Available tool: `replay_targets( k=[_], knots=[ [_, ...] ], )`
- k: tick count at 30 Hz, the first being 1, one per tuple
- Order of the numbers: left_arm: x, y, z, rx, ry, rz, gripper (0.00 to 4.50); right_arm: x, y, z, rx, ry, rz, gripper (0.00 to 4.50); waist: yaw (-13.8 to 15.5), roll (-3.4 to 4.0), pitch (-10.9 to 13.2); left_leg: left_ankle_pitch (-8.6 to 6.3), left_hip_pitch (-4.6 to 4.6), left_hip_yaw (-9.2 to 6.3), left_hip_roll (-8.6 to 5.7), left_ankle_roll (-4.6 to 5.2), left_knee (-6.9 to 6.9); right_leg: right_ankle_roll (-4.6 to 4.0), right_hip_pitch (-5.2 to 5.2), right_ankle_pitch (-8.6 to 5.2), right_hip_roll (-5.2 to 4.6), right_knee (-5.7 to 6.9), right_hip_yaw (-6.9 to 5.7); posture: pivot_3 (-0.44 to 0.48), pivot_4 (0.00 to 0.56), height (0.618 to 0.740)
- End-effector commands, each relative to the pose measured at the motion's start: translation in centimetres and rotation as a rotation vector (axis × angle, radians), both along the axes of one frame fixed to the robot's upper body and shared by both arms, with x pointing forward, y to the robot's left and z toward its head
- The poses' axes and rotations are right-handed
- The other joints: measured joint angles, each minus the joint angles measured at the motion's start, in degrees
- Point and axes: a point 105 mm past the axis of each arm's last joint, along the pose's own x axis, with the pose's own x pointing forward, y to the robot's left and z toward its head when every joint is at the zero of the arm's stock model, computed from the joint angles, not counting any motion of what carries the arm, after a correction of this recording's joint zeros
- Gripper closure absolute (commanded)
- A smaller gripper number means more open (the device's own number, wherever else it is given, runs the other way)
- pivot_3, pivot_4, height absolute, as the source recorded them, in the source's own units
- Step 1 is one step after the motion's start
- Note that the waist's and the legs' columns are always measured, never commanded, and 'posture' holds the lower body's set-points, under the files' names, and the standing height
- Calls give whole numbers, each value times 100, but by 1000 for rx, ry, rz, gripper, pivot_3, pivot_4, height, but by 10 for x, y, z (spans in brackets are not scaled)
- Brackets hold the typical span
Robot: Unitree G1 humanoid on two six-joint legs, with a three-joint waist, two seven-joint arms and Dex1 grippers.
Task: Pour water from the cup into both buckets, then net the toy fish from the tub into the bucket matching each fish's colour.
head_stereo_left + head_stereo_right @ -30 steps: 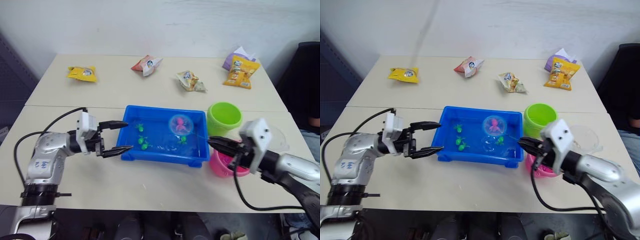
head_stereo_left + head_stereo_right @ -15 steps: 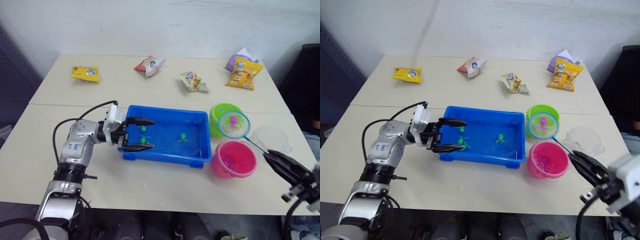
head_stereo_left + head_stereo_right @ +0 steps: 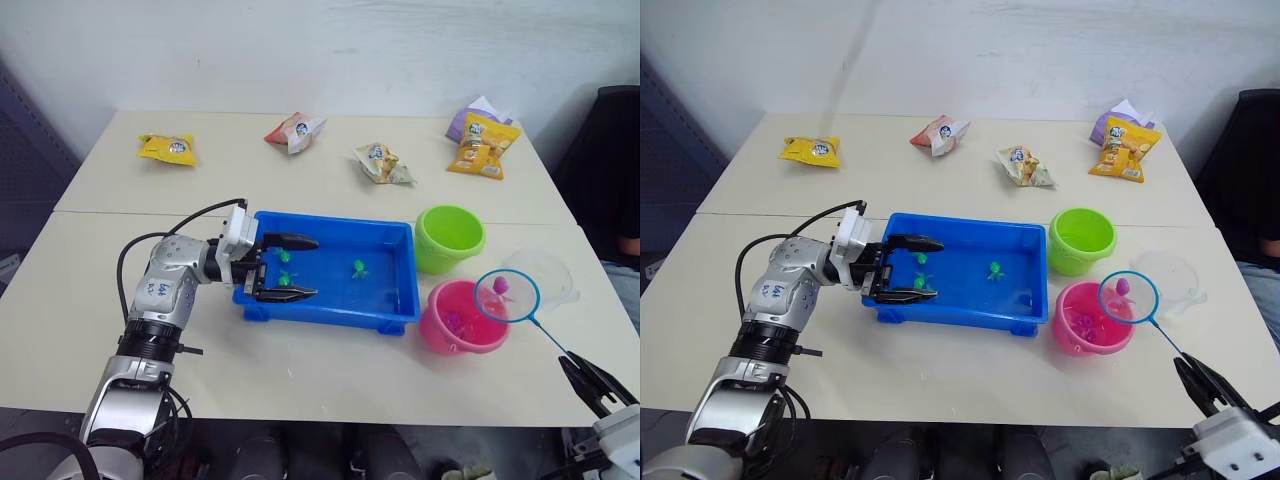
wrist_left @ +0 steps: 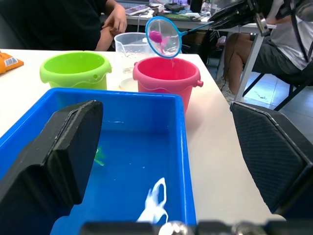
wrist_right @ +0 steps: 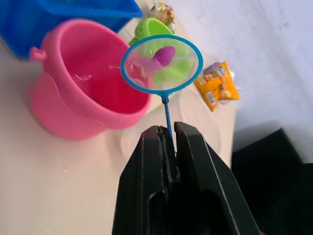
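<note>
Step in hand: the net (image 3: 507, 296) hangs over the right side of the pink bucket (image 3: 462, 319) with a pink fish (image 3: 500, 286) in its mesh; my guess is the tip-out comes next.
Doing it well: I'd bring the hoop further in over the middle of the pink bucket before rolling the wrist, since it now sits above the rim nearest the cup (image 3: 546, 275); a tilt from here could drop the fish onto the counter (image 3: 330, 370) or into the cup. Turn slowly and keep the hoop low so the fish slides out rather than flicks.
Right gripper (image 5: 167, 135): fingers closed tight on the far end of the net's thin handle, down at the near right corner of the counter; the arm reaches forward and slightly down, so the handle slants down toward the buckets.
Left gripper (image 3: 295, 267): fingers spread wide and empty, straddling the left end of the tub (image 3: 330, 304), one finger over the water and one by the near rim; the forearm lies level along the counter.
Tub: middle of the counter, green fish (image 3: 355, 266) floating in it.
Green bucket (image 3: 448, 237): just behind the pink one, right of the tub.
Cup: right of both buckets, near the counter's edge.
Snack packets (image 3: 166, 148): along the far side, well apart from the work.
</note>
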Motion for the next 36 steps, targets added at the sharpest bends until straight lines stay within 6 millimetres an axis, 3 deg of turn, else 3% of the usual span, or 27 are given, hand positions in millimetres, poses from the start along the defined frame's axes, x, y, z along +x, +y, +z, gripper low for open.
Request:
replay_targets(
  k=[1,3,8,14,19,21,23,25,28,31,36],
  knots=[
    [-4,-2,7,-3,-30,-6,22,-3,-7,10,-177,-147,-11,4500,-1,0,0,2,-1,0,1,-3,1,0,0,0,1,1,0,0,150,740],
    [-4,-3,7,-2,-31,-6,22,-3,-4,3,-298,-147,31,4500,8,0,0,3,1,0,-1,-6,3,-1,0,0,-1,5,1,0,150,740],
    [-4,-5,9,-7,-34,-4,22,1,-8,7,-527,-217,28,4500,2,0,0,4,3,3,-2,-9,3,-2,0,-1,-1,8,4,0,150,740],
    [-5,-5,8,-5,-33,3,22,1,-6,14,-648,-312,14,4500,4,0,0,9,5,2,-1,-19,3,-8,-2,-4,1,15,4,0,150,740],
    [-2,0,7,2,-32,21,22,-1,-17,11,-458,-288,-34,4500,-5,0,0,10,6,4,-2,-20,4,-9,0,-5,1,15,6,0,150,740],
    [0,8,5,16,-27,46,22,1,-17,25,-201,-276,-64,4500,-17,3,0,10,6,5,-1,-19,4,-10,-1,-6,1,17,7,0,150,740],
    [2,13,3,25,-23,65,22,6,-4,31,57,-185,-5,4500,-58,5,-1,10,13,4,2,-17,1,-13,1,-7,0,20,10,0,150,740],
    [5,18,2,33,-18,84,22,18,9,40,154,-131,60,4500,-124,3,-1,11,17,3,3,-12,1,-13,8,-7,-3,25,11,0,150,740],
    [8,26,0,46,-8,113,22,47,35,51,250,-20,145,4500,-187,-2,-2,10,21,1,9,-9,4,-13,10,-6,-2,31,8,0,150,740],
    [9,30,-1,52,-6,139,22,65,54,44,295,143,148,4500,-120,0,-2,10,23,-7,6,-8,4,-14,6,-6,-5,41,4,0,150,740],
    [5,42,1,56,-15,198,22,108,95,52,364,236,203,4500,-115,-2,0,14,-9,-37,4,-15,10,-21,-8,-10,-4,38,-17,0,150,740]
  ],
)
